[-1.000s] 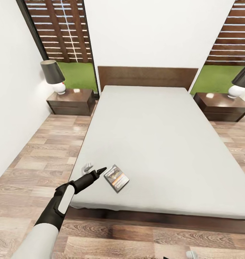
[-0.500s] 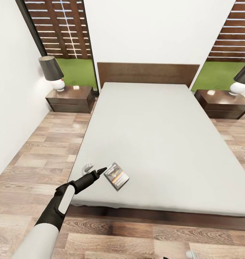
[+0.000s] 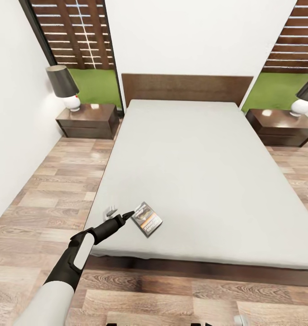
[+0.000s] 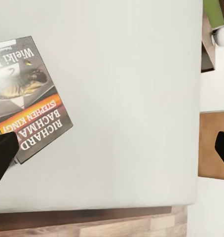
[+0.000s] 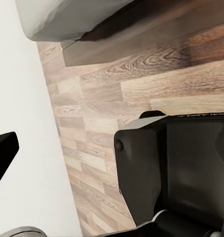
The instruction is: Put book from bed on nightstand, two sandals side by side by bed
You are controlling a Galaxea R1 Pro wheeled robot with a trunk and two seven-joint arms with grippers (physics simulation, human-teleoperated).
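The book (image 3: 147, 219) lies flat on the light-grey bed (image 3: 194, 172), near its front left corner. Its dark cover with an orange band (image 4: 30, 101) faces up. My left gripper (image 3: 120, 212) hovers low over the mattress just left of the book and is open, with one dark fingertip (image 3: 128, 213) at the book's near corner. In the left wrist view the fingertips (image 4: 3, 153) stand far apart with bare mattress between them. A nightstand (image 3: 88, 120) stands left of the headboard and another nightstand (image 3: 280, 127) right of it. My right gripper (image 5: 112, 148) hangs open over the floor. The two sandals are out of view.
Each nightstand carries a lamp (image 3: 63, 86) with a dark shade. White walls (image 3: 13, 136) close in on the left, with a strip of wood-plank floor (image 3: 59, 190) between wall and bed. The right wrist view has my dark base (image 5: 176, 168) and the bed's corner (image 5: 67, 19).
The whole picture has shifted a little, so the camera moved. The left gripper stays open beside the book, which has not moved on the bed.
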